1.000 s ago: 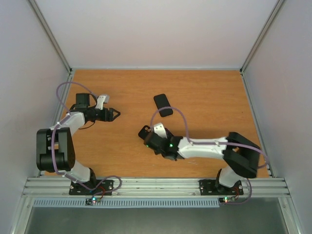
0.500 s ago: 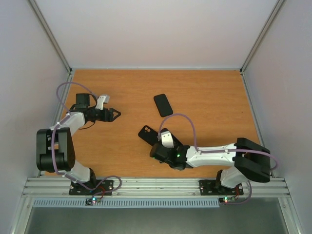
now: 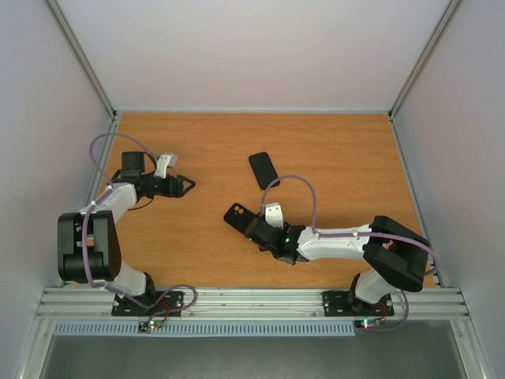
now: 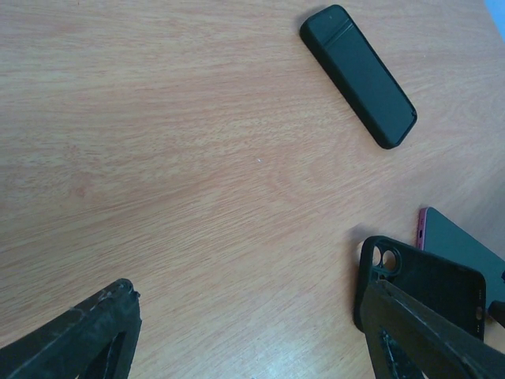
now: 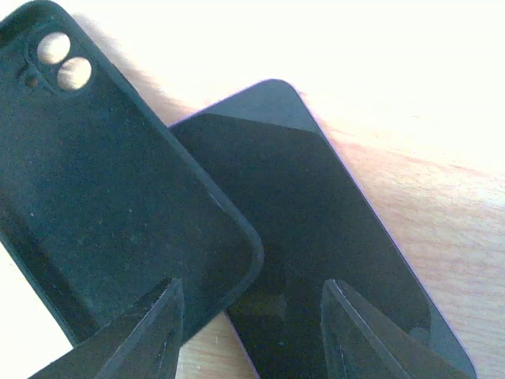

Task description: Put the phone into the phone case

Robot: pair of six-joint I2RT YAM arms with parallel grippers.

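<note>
Pretty sure I live in a lab test cell: wooden table (image 3: 339,158) boxed in by plain white walls (image 3: 252,55), metal rails (image 3: 252,298).

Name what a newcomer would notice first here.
The right gripper hangs open above an empty black phone case and a dark phone lying beside it, near the middle of the table. Another black slab lies farther back, and the left gripper hovers open at the left.

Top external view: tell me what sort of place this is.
Probably a robot test cell, not a home: a wooden tabletop boxed in by plain white walls, a left arm and right arm bolted to an aluminium rail, a phone case and phone laid out.
</note>
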